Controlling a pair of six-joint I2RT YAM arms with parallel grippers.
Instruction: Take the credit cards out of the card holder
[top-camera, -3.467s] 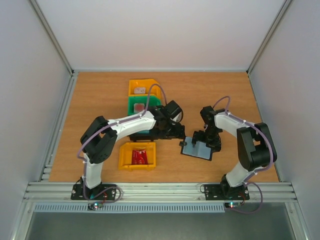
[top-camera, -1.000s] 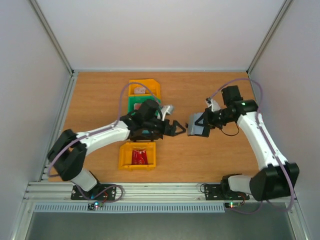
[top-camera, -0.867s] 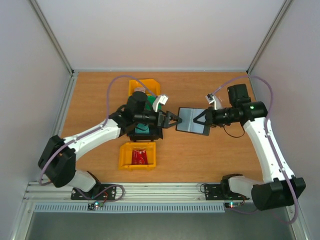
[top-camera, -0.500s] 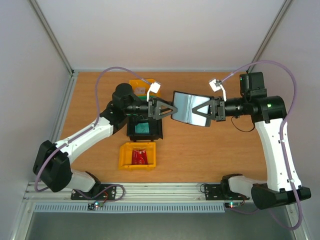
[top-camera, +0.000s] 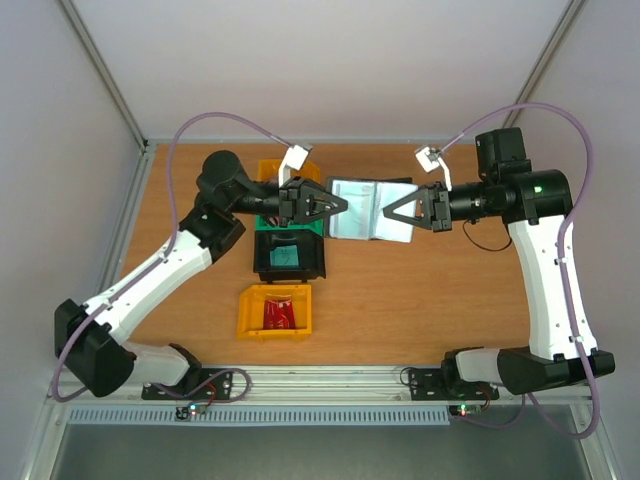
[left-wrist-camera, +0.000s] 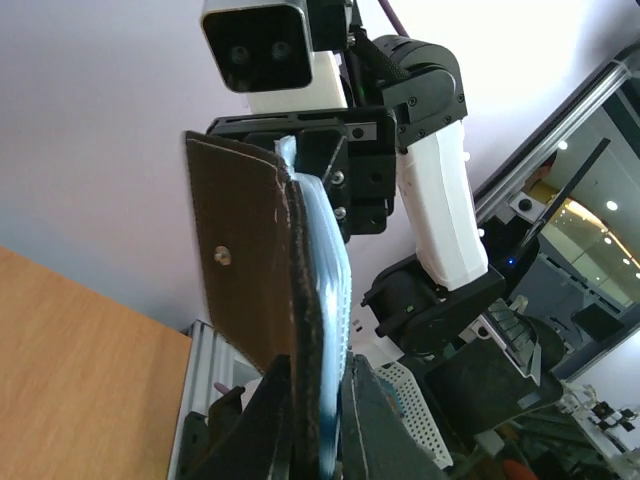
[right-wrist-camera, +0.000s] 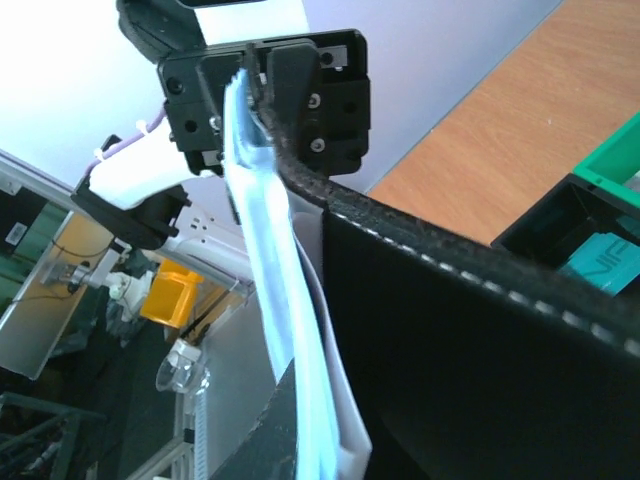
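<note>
Left gripper (top-camera: 338, 205) pinched tight on the card holder (top-camera: 368, 212) at the edge on its side. Right gripper (top-camera: 392, 212) is clamped on the opposite edge. Holder hangs spread open in the air between them, over the table (top-camera: 450, 310) just beyond the black bin (top-camera: 258, 258). Red card (top-camera: 279, 314) sits in the near yellow bin (top-camera: 245, 312), teal card (top-camera: 288, 255) in the black one. I read this as mid-extraction. Can't tell if a pocket holds another card. Next, I'd free one side to pull from a pocket while the other grips firm.
</note>
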